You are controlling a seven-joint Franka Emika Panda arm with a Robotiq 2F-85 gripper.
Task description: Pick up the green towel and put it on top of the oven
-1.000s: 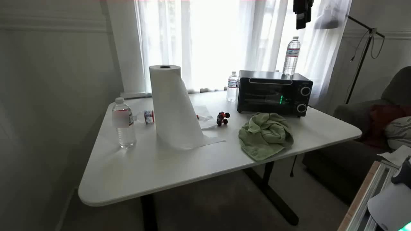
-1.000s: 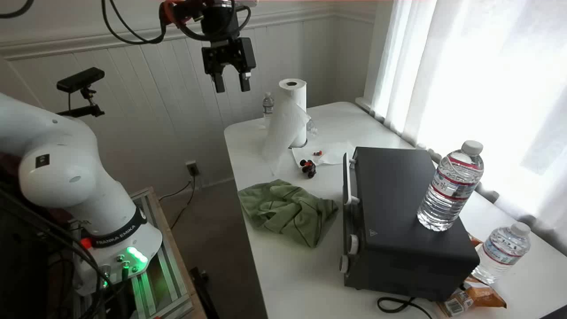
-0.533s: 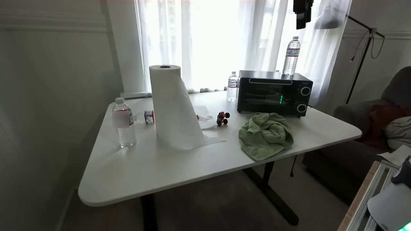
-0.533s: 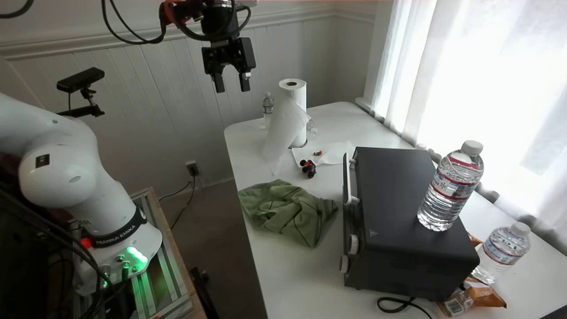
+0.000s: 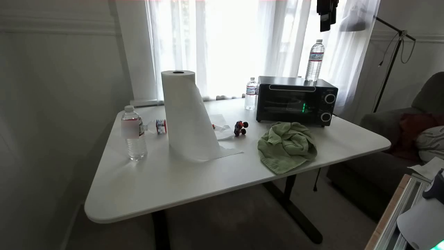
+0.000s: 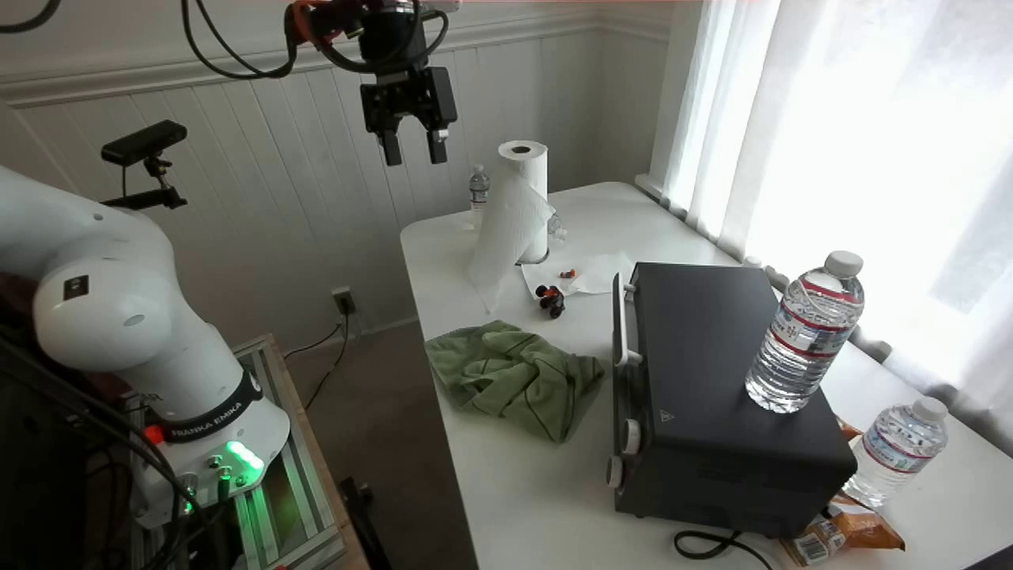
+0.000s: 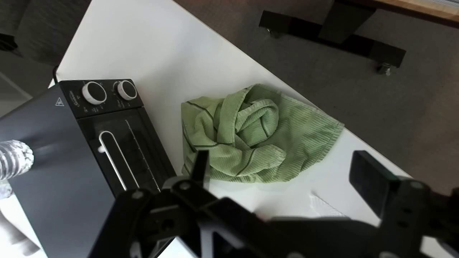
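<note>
The gripper (image 6: 415,153) hangs well above the counter (image 7: 136,43). The fingers (image 7: 370,179) point downward, stand wide apart and hold nothing; in the wrist view the green towel (image 7: 247,143) lies past their tips.

The green towel rests on the counter, crumpled into a loose mound of folds with a flatter flap that reaches the counter's edge. Pick-up: not performed. The pose suggests that approach is the step in hand. Left to do here, by judgement: lower the gripper onto the raised folds, close the fingers on them, lift.

The oven (image 6: 704,340) stands just behind the green towel. Contact between the two cannot be confirmed, since one of the fingers crowds the nearest corner in the wrist view. Placement: not performed; no cloth lies on the oven. Left to do: carry the load above oven height, release, withdraw.

Caution: a water bottle (image 6: 807,336) stands on the oven, set back and toward the end with the knobs (image 7: 94,92). Trailing cloth could tip it; the opposite end is judged the safer landing area.

Behind the oven stands a second bottle (image 6: 898,451), with an orange packet (image 6: 859,529) at its foot. The curtain (image 6: 870,142) hangs beyond.
</note>
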